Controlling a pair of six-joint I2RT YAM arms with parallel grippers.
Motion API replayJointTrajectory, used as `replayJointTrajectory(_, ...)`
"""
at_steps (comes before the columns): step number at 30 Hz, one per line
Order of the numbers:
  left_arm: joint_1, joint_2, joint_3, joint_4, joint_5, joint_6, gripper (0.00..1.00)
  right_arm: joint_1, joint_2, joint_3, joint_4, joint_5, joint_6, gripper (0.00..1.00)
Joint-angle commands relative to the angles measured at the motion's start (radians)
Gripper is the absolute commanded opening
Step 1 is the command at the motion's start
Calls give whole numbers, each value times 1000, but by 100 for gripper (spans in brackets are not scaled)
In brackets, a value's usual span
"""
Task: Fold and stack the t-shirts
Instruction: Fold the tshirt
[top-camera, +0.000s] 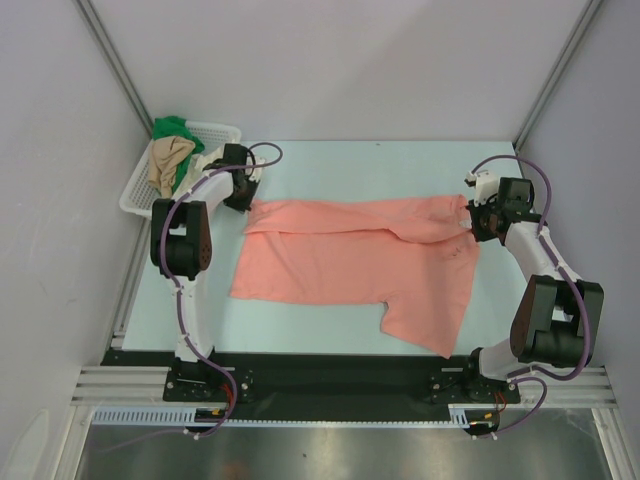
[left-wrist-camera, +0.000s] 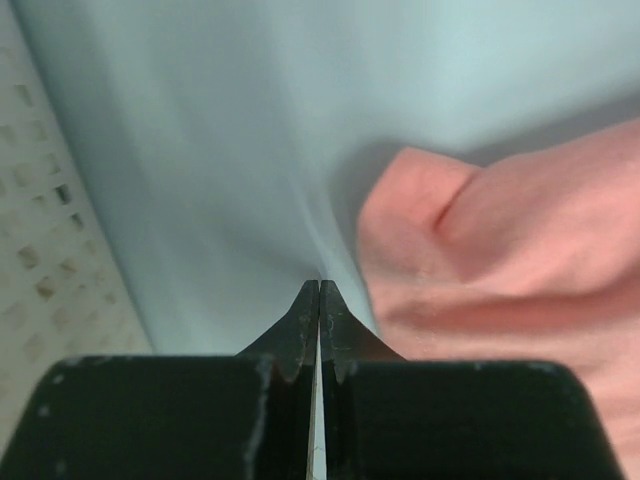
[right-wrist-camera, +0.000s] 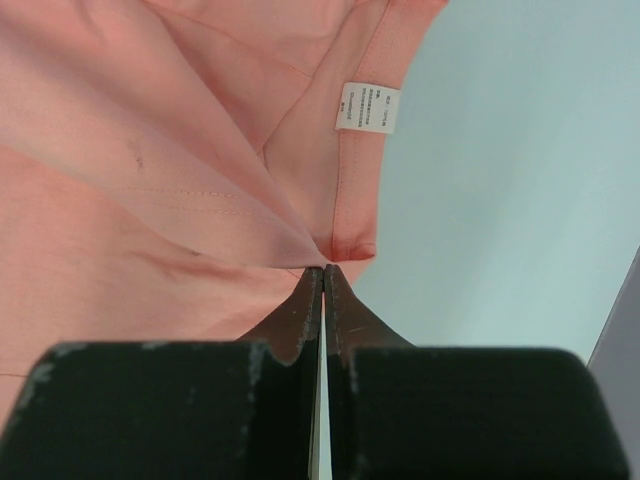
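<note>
One white care label (right-wrist-camera: 367, 107), print unreadable, on salmon-pink t-shirt (right-wrist-camera: 120, 200)

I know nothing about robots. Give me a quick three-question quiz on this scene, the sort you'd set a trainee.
1. True or false: the salmon-pink t-shirt lies inside the white basket.
2. The right gripper is: A) wide open over bare table; B) shut on the pink shirt's cloth; C) inside the basket.
3. Fill in: the basket holds a green t-shirt and a ___ one.
Key: 1 false; 2 B; 3 tan t-shirt.
</note>
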Motion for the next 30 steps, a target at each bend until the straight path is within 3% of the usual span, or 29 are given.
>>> replayJointTrajectory(1,6,-57,-8,60,-85,16,0,-6,8,41,24,18,-11,0)
replayJointTrajectory(8,5,-62,9,40,-80,19,0,-6,2,32,24,18,-11,0)
replayJointTrajectory(12,-11,-115,-10,20,-34,24,18,-8,-2,23,30,27,-11,0)
replayJointTrajectory(17,-57,-217,-88,33,64,39,26,-11,-2,3,53,32,4,0)
replayJointTrajectory(30,-84,-171,-246,28,99,56,11,-26,18,21,39,35,2,0)
